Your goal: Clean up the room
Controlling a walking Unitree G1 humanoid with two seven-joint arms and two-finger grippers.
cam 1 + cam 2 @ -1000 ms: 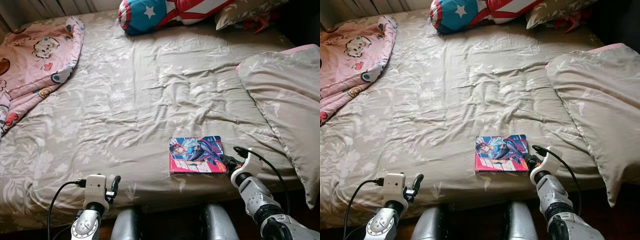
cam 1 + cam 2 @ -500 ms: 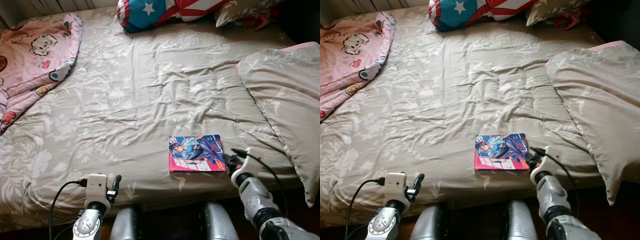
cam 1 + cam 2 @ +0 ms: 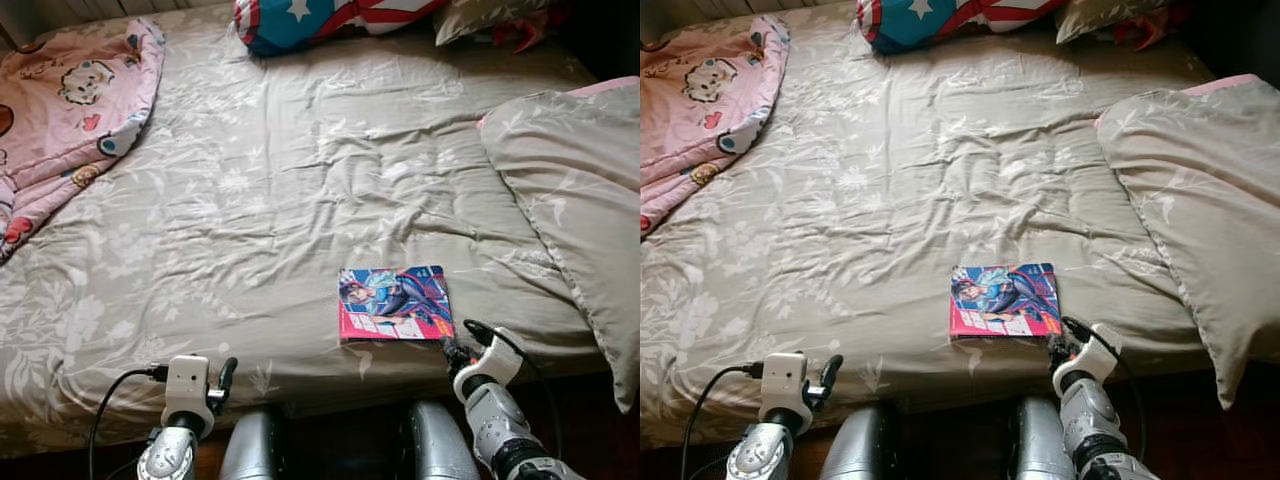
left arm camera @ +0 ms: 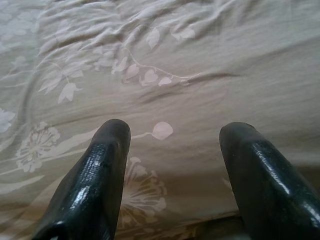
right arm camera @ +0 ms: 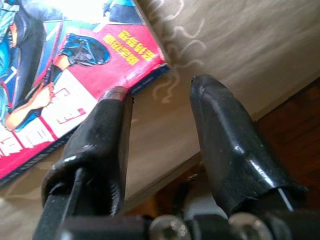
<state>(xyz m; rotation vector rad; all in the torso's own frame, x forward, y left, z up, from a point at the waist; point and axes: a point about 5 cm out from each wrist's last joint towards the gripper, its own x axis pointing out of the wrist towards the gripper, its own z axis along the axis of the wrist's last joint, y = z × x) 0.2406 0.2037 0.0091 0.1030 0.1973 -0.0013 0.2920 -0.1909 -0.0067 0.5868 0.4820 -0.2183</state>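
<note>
Lying flat near the beige floral bed sheet's [image 3: 250, 200] front edge, the thin, glossy red-and-blue comic book [image 3: 392, 304] is looking light and bendy; the right gripper [image 5: 160, 107], jaws parted and empty, is hovering at its corner, where pinching an edge seems best, while the left gripper [image 4: 172, 150] is waiting spread apart.

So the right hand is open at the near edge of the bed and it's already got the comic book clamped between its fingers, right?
Not quite. The right hand is open at the near edge of the bed, but it holds nothing: the right wrist view shows the comic book lying flat on the sheet, its corner just beyond one fingertip, with only sheet in the gap between the fingers.
</note>
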